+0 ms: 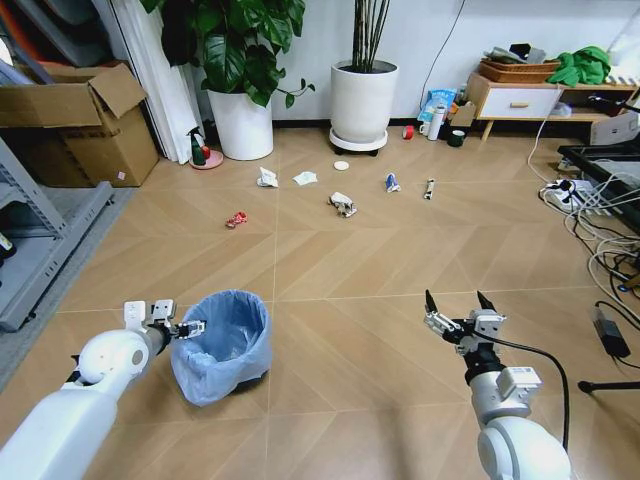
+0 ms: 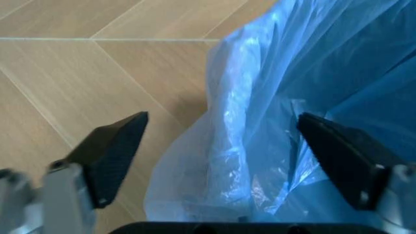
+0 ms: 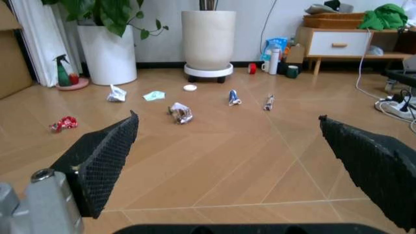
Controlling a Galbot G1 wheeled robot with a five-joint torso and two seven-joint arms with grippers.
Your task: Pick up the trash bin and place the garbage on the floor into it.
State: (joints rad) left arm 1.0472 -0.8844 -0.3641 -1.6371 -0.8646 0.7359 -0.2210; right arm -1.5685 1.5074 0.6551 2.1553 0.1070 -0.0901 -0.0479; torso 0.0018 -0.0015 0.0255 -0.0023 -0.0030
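The trash bin [image 1: 222, 345], dark with a crinkled light-blue bag [image 2: 293, 97], stands on the floor [image 1: 350, 330] in front of me on the left. My left gripper [image 1: 190, 328] is open at the bin's left rim. In the left wrist view one of its fingers is outside the bag and the other inside. My right gripper [image 1: 458, 305] hangs open and empty above bare floor on the right. The garbage lies farther ahead: a red wrapper [image 1: 236, 219], white paper wads [image 1: 267, 178] [image 1: 343, 204], a white lid [image 1: 341, 165], a blue-white wrapper [image 1: 392, 182] and a thin tube [image 1: 428, 188].
Two large white plant pots [image 1: 242, 125] [image 1: 363, 102] stand at the far wall. There is a cardboard box [image 1: 75, 125] and a metal rack [image 1: 40, 240] on the left. A low cabinet [image 1: 520, 98] and tangled cables [image 1: 600, 230] are on the right.
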